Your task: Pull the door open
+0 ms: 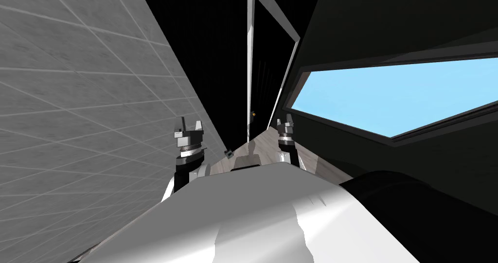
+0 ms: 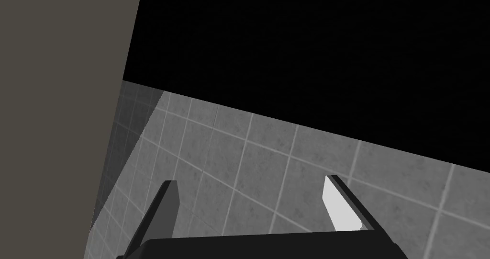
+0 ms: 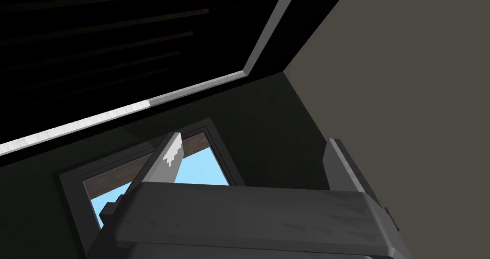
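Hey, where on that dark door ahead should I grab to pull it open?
Take the small orange-gold handle at the left edge of the door. It is the only fitting visible on the flat panel, so come straight on with the open right gripper, likely the nearer. Its shape is too small to tell.

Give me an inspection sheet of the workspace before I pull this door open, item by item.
Surface: pale floor strip ahead.
Job's things: dark door in a light frame, ahead, untouched; small handle on it, detail unclear.
Clutter: small dark object by the tiled wall, unidentifiable.
Grippers: left gripper open, empty; right gripper open, empty.
Cables: nothing seen.
Surroundings: tiled wall on the left, window on the right, black area between.
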### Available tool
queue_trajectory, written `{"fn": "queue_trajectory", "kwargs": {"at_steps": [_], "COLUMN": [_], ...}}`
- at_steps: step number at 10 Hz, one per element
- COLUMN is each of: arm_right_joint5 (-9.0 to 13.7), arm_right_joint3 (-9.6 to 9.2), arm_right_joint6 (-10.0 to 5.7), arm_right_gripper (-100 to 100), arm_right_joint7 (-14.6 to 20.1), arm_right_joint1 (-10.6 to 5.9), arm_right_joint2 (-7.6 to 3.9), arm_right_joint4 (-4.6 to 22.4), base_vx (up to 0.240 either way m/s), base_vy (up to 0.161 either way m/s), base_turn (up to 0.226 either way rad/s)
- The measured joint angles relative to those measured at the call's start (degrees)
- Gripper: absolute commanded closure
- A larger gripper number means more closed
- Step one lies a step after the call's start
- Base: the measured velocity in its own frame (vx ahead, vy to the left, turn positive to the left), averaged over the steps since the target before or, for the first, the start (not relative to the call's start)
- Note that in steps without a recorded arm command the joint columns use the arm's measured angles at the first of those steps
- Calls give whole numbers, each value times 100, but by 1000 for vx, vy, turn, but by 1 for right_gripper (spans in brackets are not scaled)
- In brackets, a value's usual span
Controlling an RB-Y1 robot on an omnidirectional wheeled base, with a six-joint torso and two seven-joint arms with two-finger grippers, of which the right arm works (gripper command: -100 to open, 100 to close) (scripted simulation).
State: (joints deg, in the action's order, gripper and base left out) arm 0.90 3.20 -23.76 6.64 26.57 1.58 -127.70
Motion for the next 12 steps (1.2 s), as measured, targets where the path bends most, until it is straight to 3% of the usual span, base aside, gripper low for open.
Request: {"fn": "queue_trajectory", "kwargs": {"at_steps": [3,6,8,9,12], "arm_right_joint5": [-168,-406,-505,-582,-818], "arm_right_joint3": [-54,-129,-167,-161,-248], "arm_right_joint6": [-50,-150,-211,-241,-278], "arm_right_gripper": [-100,-100,-100,-100,-100], "arm_right_joint7": [-277,-677,-847,-985,-1372], "arm_right_joint1": [-256,-637,-734,-917,-1282], "arm_right_joint2": [-106,-227,-296,-376,-465], "arm_right_joint4": [431,1022,1299,1507,2063], "base_vx": [50,59,51,36,55], "base_vy": [-40,-47,-39,-35,-53], "base_turn": [16,13,12,12,14]}}
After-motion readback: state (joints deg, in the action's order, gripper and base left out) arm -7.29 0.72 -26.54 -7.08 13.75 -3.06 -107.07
